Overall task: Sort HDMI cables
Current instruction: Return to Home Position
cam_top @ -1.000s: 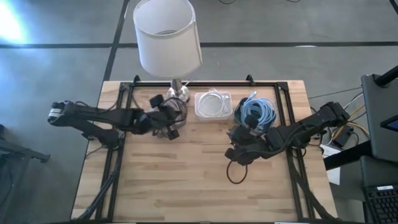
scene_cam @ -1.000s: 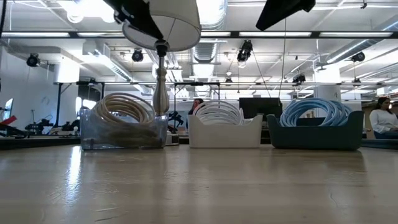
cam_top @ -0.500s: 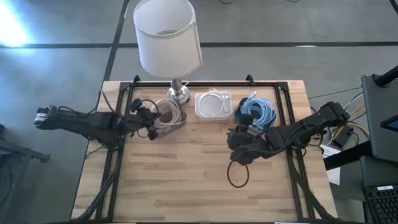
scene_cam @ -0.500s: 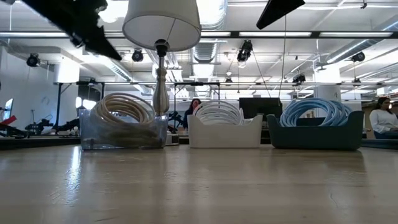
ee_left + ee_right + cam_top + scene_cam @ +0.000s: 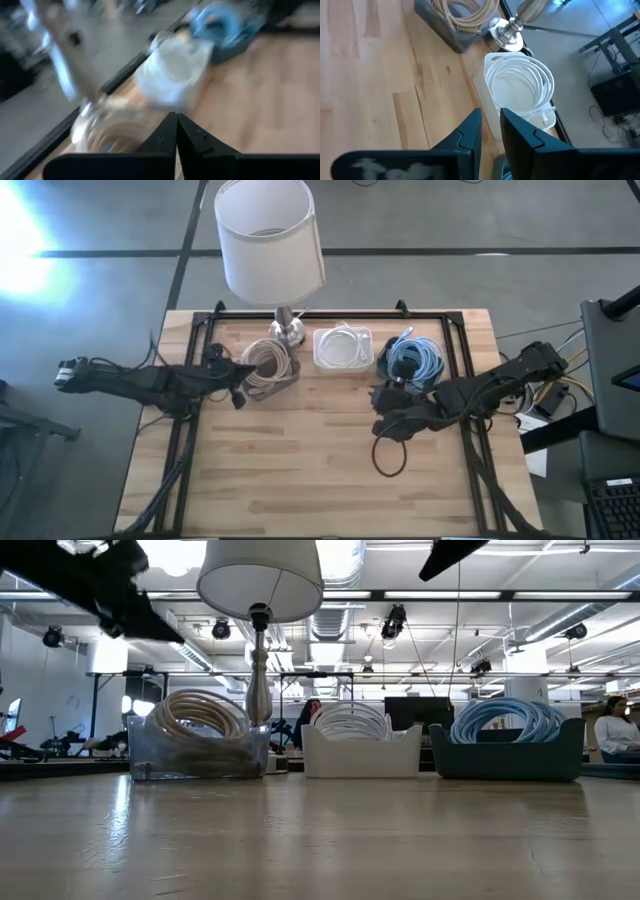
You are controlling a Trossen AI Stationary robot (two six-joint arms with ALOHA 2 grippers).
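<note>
hdmi cables sit coiled, grouped by colour, in a row just beside the lamp base. left gripper near lamp base, fingers closed, empty. right gripper well apart from lamp, fingers slightly parted, empty. risk: left arm swinging home clips lamp, topples it.

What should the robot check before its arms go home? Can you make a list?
1. Beige cables in the clear bin: ok.
2. White cables in the white bin: ok.
3. Blue cables in the dark bin: ok.
4. Left gripper shut and empty: ok.
5. Right gripper slightly open, nothing in it: ok.
6. Three coils in each bin: cannot tell.
</note>
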